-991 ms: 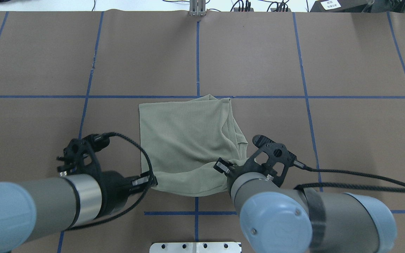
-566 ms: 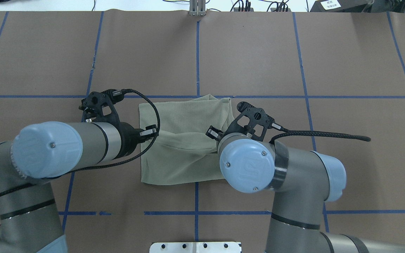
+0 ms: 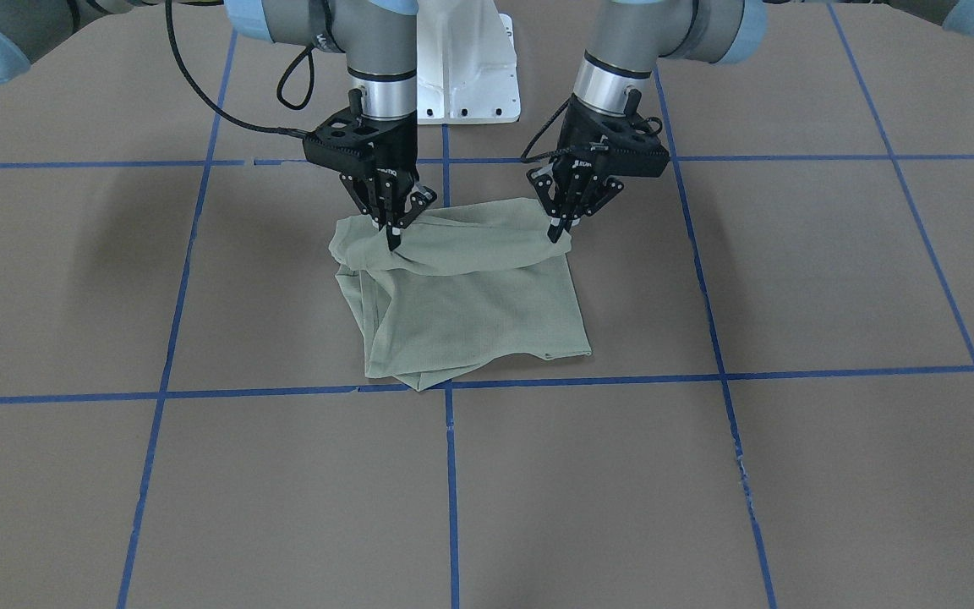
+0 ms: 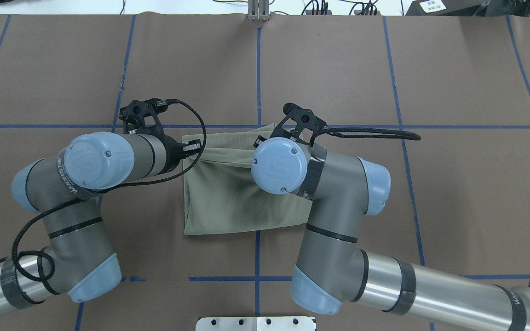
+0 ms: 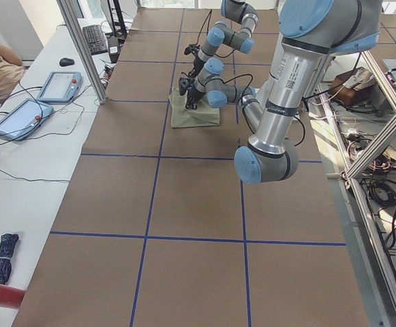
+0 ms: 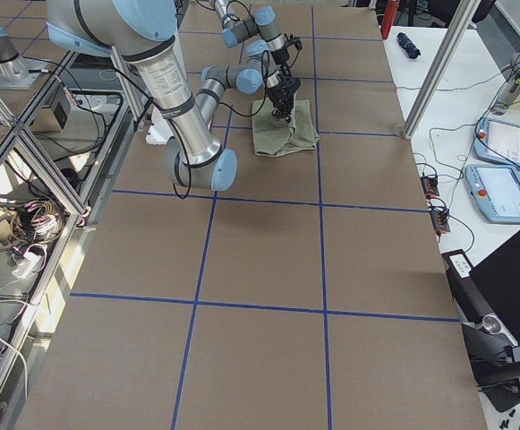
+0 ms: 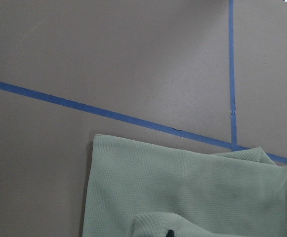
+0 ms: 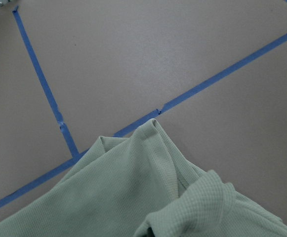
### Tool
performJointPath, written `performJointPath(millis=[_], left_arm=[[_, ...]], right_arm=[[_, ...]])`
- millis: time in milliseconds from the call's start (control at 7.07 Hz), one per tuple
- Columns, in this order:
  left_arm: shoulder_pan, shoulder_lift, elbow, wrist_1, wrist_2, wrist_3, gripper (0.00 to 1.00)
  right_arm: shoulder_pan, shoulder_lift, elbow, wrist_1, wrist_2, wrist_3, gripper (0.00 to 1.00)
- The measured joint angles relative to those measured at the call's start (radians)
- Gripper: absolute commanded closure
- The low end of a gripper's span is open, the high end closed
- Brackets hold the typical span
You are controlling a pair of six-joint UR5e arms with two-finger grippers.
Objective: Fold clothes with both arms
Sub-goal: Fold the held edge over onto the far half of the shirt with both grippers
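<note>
At the bottom of the front-facing view, table: a brown covering divided into large squares by blue tape lines.
Shirt: a pale sage-green knit shirt, folded into a rough rectangle at the centre of the frame. Its near edge lies along the horizontal tape line and reaches it beside the crossing. The far edge is raised off the table and doubled over the lower layer, sagging slightly between two held points.
Right gripper: left of centre in this view and pointing down at a tilt. Its fingers are pinched on the bunched far corner of the shirt.
Left gripper: right of centre and tilted inward. Its fingers are clamped on the other raised corner.
Wrist views: each shows ribbed green cloth gathered at the bottom edge, flat cloth ahead of it, and tape on bare table beyond.
Arms: the right arm and the left arm come down from the top edge.
White pedestal base: at top centre, between the two arms.
Overhead view: both arms bend inward over the shirt's sides. The right arm's blue joint cap hides the shirt's upper right part.
</note>
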Motion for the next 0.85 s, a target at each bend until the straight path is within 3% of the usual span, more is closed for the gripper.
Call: performJointPath(millis=[283,425,566,849], left_arm=[[-0.003,-0.014,0.072,-0.043,0.002,0.003,1.00],[-0.004,-0.023,0.091,-0.048,0.003,0.004,0.35],[-0.004,-0.030,0.101,-0.050,0.003,0.008,0.00],[-0.006,-0.035,0.097,-0.049,-0.002,0.095,0.00]], right_arm=[[0.035,0.031,-0.109,0.071,0.030,-0.048,1.00],[0.048,0.036,-0.132,0.081,0.042,-0.071,0.31],[0.054,0.037,-0.145,0.084,0.047,-0.088,0.00],[0.057,0.045,-0.163,0.087,0.051,-0.158,0.00]])
